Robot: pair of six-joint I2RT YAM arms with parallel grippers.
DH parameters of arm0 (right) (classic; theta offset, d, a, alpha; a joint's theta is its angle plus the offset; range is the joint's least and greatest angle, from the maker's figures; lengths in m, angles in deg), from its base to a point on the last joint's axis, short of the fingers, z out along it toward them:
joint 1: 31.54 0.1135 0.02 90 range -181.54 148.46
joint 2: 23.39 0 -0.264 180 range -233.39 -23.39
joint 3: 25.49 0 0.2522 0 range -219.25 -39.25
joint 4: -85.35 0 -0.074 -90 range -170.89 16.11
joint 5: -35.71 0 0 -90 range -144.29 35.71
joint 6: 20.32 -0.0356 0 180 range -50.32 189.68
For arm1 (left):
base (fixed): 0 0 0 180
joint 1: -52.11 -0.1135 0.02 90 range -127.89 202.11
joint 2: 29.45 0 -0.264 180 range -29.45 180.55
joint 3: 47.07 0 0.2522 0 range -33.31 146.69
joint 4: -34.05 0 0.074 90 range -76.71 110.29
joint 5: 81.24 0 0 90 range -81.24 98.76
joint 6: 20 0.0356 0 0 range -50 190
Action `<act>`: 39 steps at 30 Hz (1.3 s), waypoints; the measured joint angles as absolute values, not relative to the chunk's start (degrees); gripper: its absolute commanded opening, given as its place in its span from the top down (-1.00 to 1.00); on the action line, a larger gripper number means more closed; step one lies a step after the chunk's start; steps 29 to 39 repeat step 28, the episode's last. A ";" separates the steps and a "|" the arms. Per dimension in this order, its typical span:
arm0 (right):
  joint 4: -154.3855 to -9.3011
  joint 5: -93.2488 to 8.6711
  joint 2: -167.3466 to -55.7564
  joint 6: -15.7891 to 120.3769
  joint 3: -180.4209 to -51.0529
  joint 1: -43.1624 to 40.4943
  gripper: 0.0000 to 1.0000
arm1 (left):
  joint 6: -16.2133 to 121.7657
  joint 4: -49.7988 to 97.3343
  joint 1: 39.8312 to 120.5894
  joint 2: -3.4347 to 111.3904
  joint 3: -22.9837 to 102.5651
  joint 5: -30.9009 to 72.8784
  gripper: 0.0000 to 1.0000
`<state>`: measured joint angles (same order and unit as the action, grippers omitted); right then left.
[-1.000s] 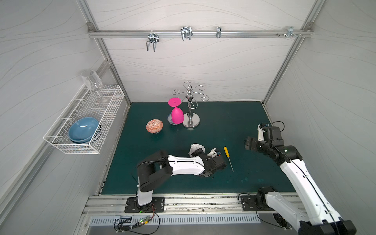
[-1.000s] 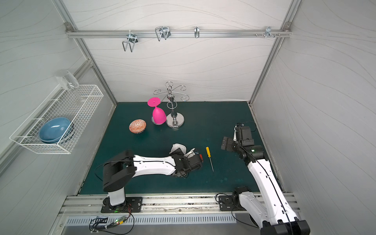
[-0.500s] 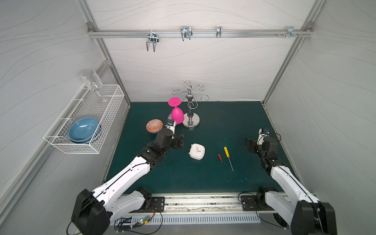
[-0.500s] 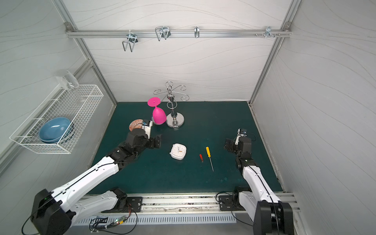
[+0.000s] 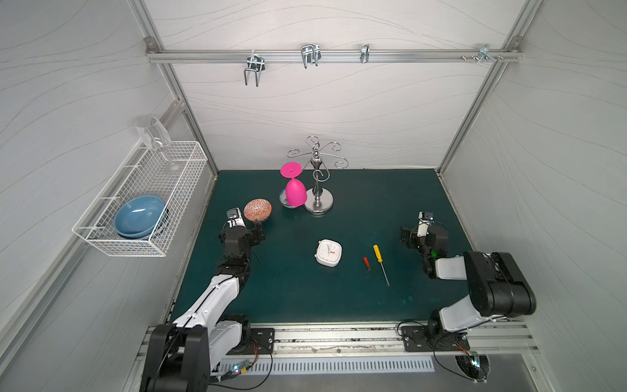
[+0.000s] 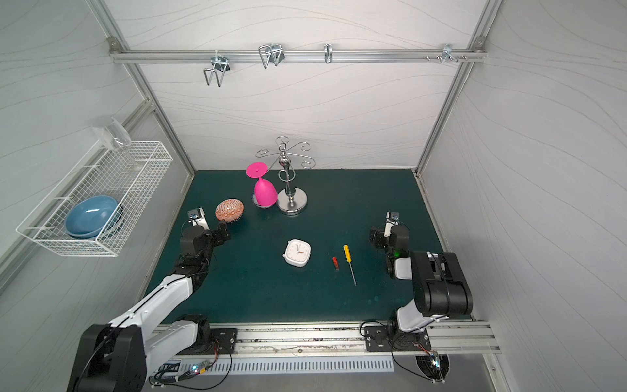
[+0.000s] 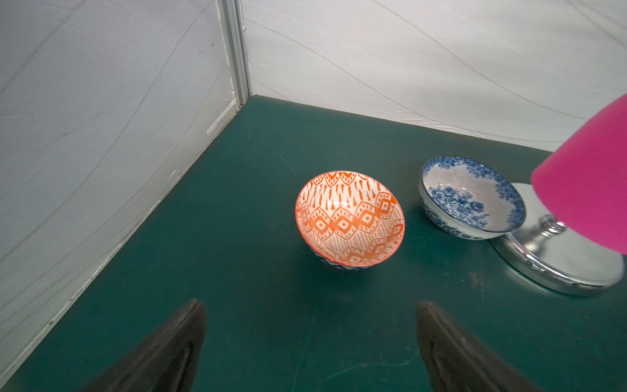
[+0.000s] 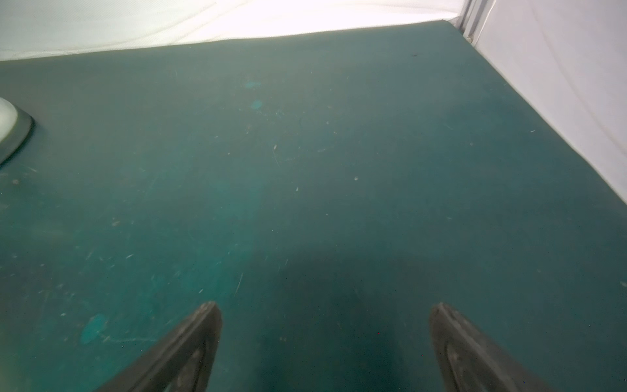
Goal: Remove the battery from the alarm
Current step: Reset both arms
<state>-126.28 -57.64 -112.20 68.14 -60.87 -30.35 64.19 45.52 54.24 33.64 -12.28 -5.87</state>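
Observation:
The white alarm (image 5: 328,253) (image 6: 297,253) lies dial up near the middle of the green mat in both top views. To its right the small red battery (image 5: 366,263) (image 6: 335,263) lies loose on the mat, apart from the alarm and beside a yellow-handled screwdriver (image 5: 380,261). My left gripper (image 5: 258,234) (image 7: 310,305) hangs open and empty at the left, just before an orange patterned bowl (image 7: 349,220). My right gripper (image 5: 405,237) (image 8: 325,307) is open and empty over bare mat at the right. Neither wrist view shows the alarm or the battery.
A blue-and-white bowl (image 7: 471,197), an upturned pink glass (image 5: 295,193) and a silver stand (image 5: 318,203) are at the back. A wire basket (image 5: 169,244) on the left wall holds a blue bowl (image 5: 139,217) and a clear glass (image 5: 152,135). Walls close three sides.
The left arm has pulled away from the alarm to the orange bowl at the left. The right arm has folded back to the right. The alarm and battery now lie uncovered on the mat.

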 measured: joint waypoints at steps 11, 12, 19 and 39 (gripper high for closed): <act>-124.64 -54.63 -112.46 68.03 -65.33 -31.94 -0.99 | 70.73 67.88 53.30 59.56 -14.90 1.32 -1.00; -124.51 -54.56 -112.46 68.03 -65.33 -31.94 -0.99 | 70.73 67.14 53.04 59.67 -14.37 1.86 -1.00; -124.31 -54.26 -112.46 68.03 -65.33 -31.94 -0.98 | 70.25 67.31 51.40 59.63 -10.62 3.26 -1.00; -124.16 -54.23 -112.46 68.03 -65.33 -31.94 -0.98 | 70.23 67.16 51.40 59.63 -10.62 3.48 -1.00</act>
